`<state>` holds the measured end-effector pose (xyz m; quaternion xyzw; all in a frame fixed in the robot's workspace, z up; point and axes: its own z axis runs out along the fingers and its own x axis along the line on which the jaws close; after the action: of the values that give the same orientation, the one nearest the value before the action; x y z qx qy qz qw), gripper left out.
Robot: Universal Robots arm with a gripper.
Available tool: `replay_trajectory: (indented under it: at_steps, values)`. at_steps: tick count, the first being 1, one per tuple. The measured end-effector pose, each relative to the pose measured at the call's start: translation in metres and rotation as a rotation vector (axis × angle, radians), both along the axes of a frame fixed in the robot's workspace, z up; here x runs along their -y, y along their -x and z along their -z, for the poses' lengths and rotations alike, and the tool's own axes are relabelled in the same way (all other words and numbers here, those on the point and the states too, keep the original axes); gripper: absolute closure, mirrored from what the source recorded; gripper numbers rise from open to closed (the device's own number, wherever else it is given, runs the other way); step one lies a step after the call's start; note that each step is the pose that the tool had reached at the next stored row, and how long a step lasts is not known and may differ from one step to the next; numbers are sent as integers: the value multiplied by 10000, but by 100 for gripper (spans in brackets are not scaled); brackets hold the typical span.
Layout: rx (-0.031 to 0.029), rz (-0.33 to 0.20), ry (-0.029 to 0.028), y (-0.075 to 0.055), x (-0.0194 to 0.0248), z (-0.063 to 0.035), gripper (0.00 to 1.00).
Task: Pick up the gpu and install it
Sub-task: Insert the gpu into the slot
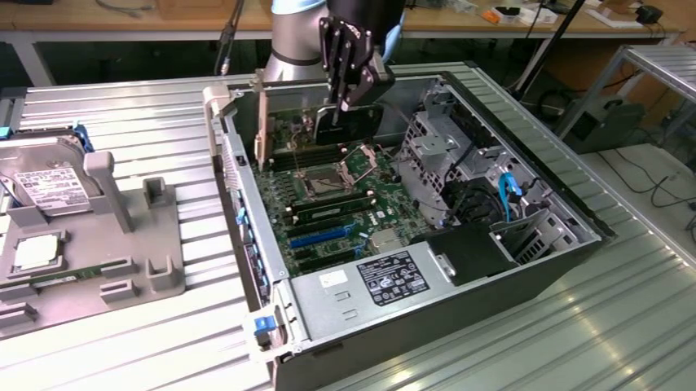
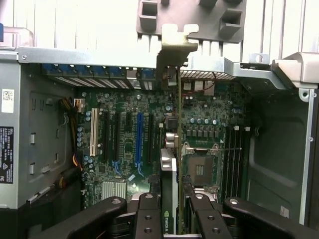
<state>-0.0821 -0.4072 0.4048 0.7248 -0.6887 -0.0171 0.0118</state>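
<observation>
The arm (image 1: 299, 41) comes down in the upper middle of the exterior view, and its gripper (image 1: 348, 98) is clenched on the gpu (image 1: 345, 126). The card stands on edge, with its dark face towards the camera. It hangs inside the open computer case (image 1: 241, 204), over the middle of the motherboard (image 1: 326, 220), between the blue slot and the empty processor socket (image 1: 326, 181). Its pale metal end bracket (image 1: 263, 130) sits at the case wall on the exterior view's left. I cannot tell whether the card's lower edge touches a slot.

In the wrist view the gripper (image 2: 172, 201) grasps the gpu (image 2: 168, 164) from both sides, one of its black fingers (image 2: 148, 214) pressed against each face. The card runs edge-on away from the camera to its bracket (image 2: 175, 45) at the case's rear wall. It lies between the blue slot (image 2: 139, 139) and the processor socket (image 2: 204, 167).

The power supply (image 1: 359, 289), with a white-printed label, fills the near end of the case. At the exterior view's left a grey holder (image 1: 130, 236) rests on the ribbed metal tabletop (image 1: 609, 326), well apart from the gripper. It carries a silver hard drive (image 1: 49, 183) and a small square chip (image 1: 33, 248).
</observation>
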Motion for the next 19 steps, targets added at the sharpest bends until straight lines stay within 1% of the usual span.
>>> replay_trajectory:
  at_steps: [2,4,8,19]
  values:
    - [0,1,8,-1,0,4,73]
    - [0,0,30,-2,1,6,73]
    - [1,0,30,-18,0,9,73]
    - [0,170,32,-57,2,112,73]
